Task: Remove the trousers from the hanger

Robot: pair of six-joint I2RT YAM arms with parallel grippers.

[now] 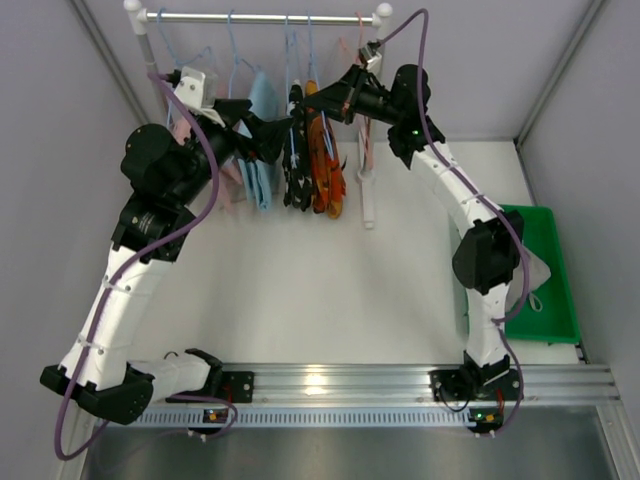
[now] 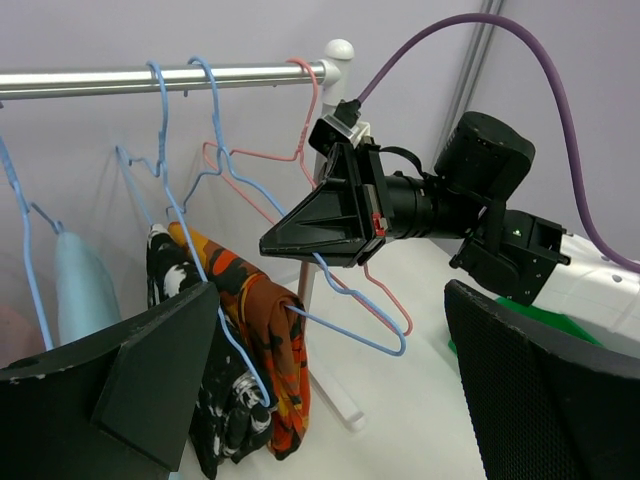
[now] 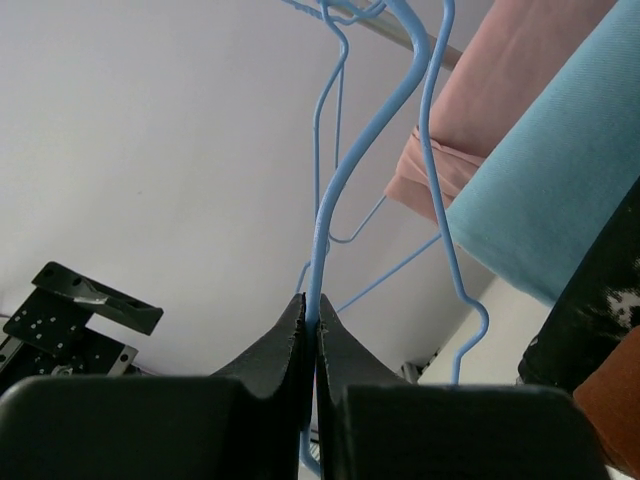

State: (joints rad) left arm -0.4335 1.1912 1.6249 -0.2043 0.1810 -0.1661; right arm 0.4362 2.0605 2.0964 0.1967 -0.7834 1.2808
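The orange-red patterned trousers [image 1: 328, 178] hang folded over the bar of a blue hanger [image 2: 352, 326] on the rail [image 1: 265, 16]; they also show in the left wrist view [image 2: 272, 345]. My right gripper [image 1: 320, 109] is shut on that hanger's upper wire [image 3: 318, 250], jaws pressed together round it. My left gripper [image 1: 283, 137] is open; in its wrist view [image 2: 340, 400] the hanger's bar end lies between the fingers, and the left finger [image 2: 130, 390] is close beside the trousers. A pale grey cloth [image 1: 537, 272] lies in the green bin, partly behind my right arm.
A black white-speckled garment [image 1: 297, 155] hangs just left of the trousers, then light-blue [image 1: 262, 150] and pink [image 3: 500, 100] garments. An empty pink hanger [image 2: 395, 300] hangs at the right end. The rack's white foot [image 1: 367, 200] stands on the table. The green bin [image 1: 558, 310] is at the right.
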